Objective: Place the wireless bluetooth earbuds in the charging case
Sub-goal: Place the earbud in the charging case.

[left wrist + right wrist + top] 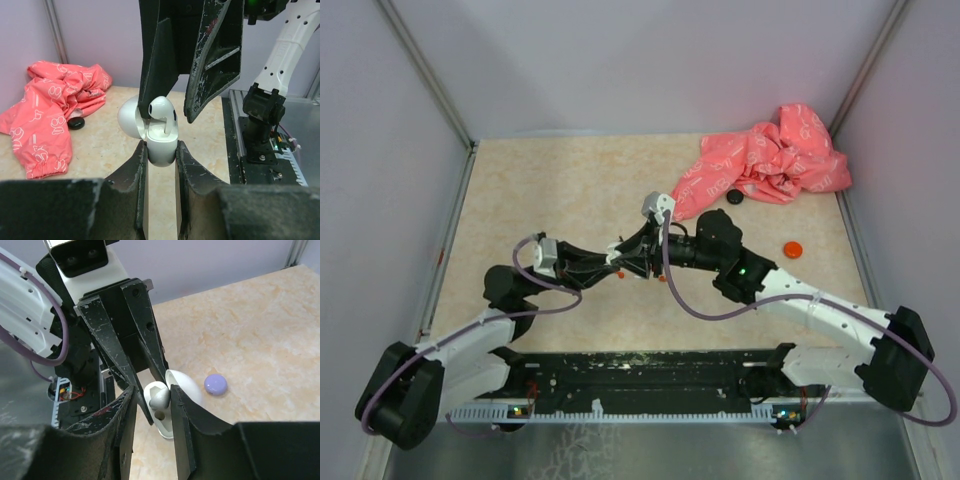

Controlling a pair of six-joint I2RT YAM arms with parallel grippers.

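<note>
We note: left gripper clamps the open charging case; right gripper is open around a white earbud at its mouth.

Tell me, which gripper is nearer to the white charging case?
Left. The left gripper clamps the charging case between its fingers; the right gripper hangs just above it, open around a white earbud.

Cloth: pink, lying crumpled in the table's far right corner.
Black disc: sitting against the cloth's near edge.
Orange disc: lying apart, nearer than the cloth.
Purple disc: lying flat on the table.
Table: showing a beige marbled top.
</note>
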